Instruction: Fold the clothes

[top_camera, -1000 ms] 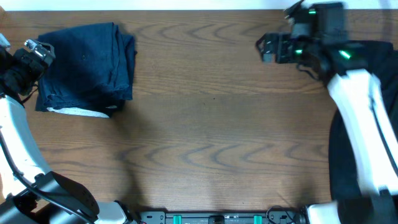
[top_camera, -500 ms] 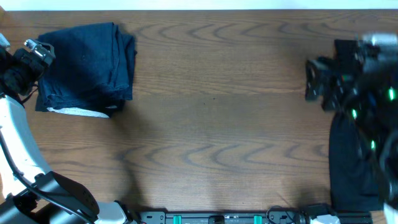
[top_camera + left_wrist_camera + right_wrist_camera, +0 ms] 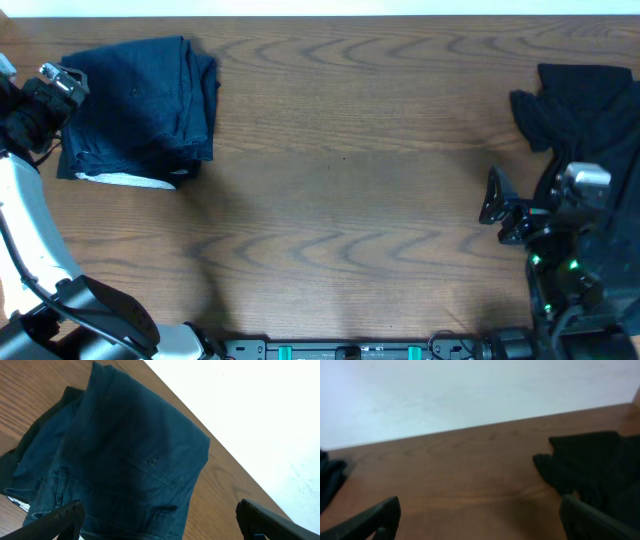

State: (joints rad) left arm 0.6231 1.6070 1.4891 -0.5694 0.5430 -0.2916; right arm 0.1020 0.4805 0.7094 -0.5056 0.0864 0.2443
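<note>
I see the wooden desk (image 3: 350,200) from above, with most of its middle bare wood.

The black garment (image 3: 585,110) is the bigger heap. It lies crumpled at the far right corner and runs down the right edge toward me, where my right arm covers part of it. In the right wrist view its rumpled edge sits on the wood to the right.

The navy garment (image 3: 140,105) is a folded stack at the far left corner, well apart from the black one. A white strip (image 3: 125,180) peeks out along its near edge. The left wrist view shows stitched seams and a small button (image 3: 152,461) on the top layer.

My right hand (image 3: 500,212) is near the right edge, just beside the black garment and pointing toward the far edge over bare wood. Its fingers are spread wide and hold nothing.

My left hand (image 3: 62,82) is at the left edge, just beside the navy stack's far left side. Its fingers also stand wide apart and empty, and I cannot tell whether it touches the cloth.
</note>
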